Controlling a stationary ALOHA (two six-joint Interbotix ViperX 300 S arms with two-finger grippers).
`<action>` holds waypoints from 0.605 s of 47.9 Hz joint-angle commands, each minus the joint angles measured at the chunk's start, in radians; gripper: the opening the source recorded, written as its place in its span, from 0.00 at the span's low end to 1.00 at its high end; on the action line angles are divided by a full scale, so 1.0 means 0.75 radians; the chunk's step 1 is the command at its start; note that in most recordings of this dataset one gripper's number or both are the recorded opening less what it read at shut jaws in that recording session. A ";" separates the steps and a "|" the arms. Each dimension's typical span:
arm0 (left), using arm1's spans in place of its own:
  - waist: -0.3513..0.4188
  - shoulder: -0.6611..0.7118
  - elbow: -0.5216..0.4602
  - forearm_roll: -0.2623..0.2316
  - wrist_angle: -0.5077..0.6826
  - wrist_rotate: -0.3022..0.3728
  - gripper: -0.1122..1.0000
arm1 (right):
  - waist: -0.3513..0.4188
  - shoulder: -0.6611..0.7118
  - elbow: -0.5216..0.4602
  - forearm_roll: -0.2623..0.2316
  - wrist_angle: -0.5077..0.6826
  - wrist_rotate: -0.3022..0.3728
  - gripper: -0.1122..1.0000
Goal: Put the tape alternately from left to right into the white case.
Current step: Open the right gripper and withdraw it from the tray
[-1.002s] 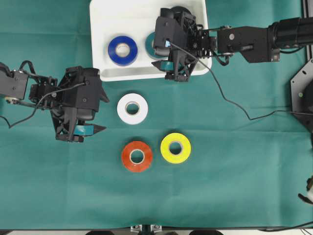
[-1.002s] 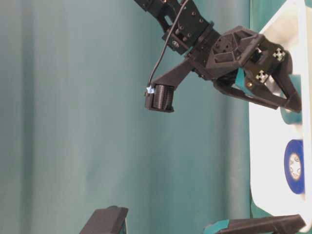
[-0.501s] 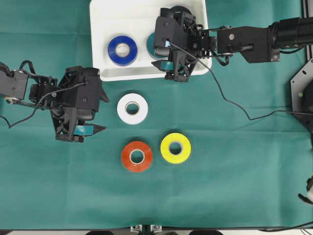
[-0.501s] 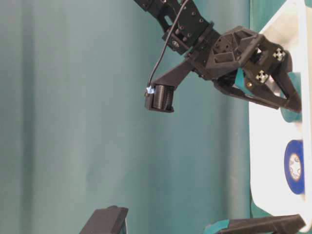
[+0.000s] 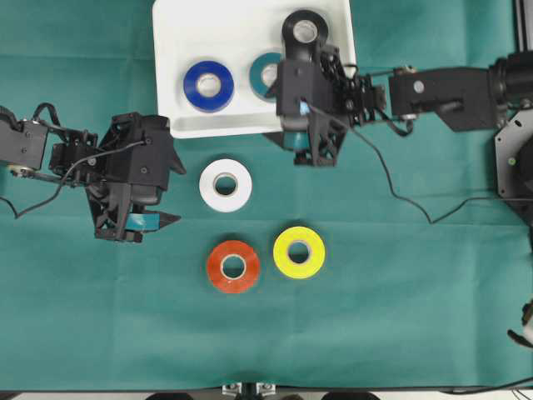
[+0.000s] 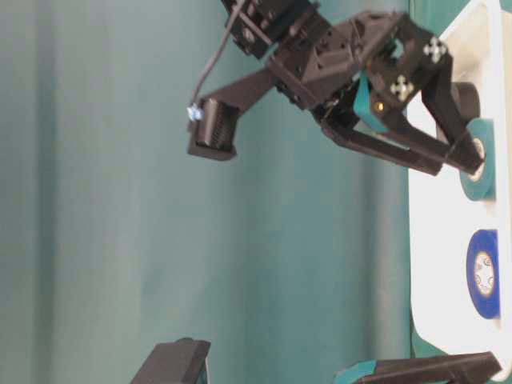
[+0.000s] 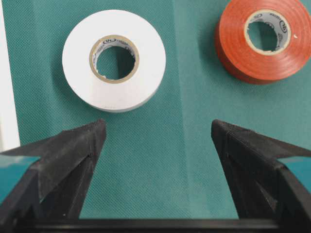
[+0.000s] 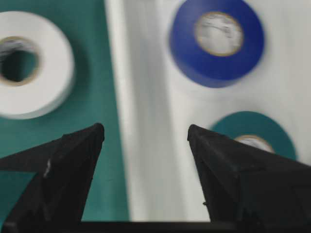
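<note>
The white case (image 5: 250, 33) at the back holds the blue tape (image 5: 208, 86), teal tape (image 5: 266, 73) and black tape (image 5: 303, 30). On the cloth lie the white tape (image 5: 226, 185), red tape (image 5: 233, 266) and yellow tape (image 5: 299, 252). My right gripper (image 5: 279, 112) hangs open and empty over the case's front rim (image 8: 131, 73), with the teal tape (image 8: 255, 131) just beyond its right finger. My left gripper (image 7: 159, 131) is open and empty above bare cloth, short of the white tape (image 7: 114, 60) and the red tape (image 7: 265, 41).
Green cloth covers the whole table. A black cable (image 5: 400, 183) trails from the right arm across the cloth on the right. The right arm's camera mount (image 6: 212, 128) sticks out above the table.
My right gripper has pulled back off the teal tape toward the case's front rim and risen, uncovering the black tape. The left arm has not moved.
</note>
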 commanded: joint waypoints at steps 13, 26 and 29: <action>-0.002 -0.012 -0.012 -0.002 -0.006 0.000 0.68 | 0.127 -0.076 0.020 -0.002 -0.002 0.002 0.79; -0.002 -0.012 -0.012 -0.002 -0.004 0.000 0.68 | 0.211 -0.098 0.065 0.004 0.000 0.008 0.79; -0.002 -0.012 -0.012 -0.002 -0.006 0.000 0.68 | 0.223 -0.104 0.080 0.006 -0.002 0.012 0.79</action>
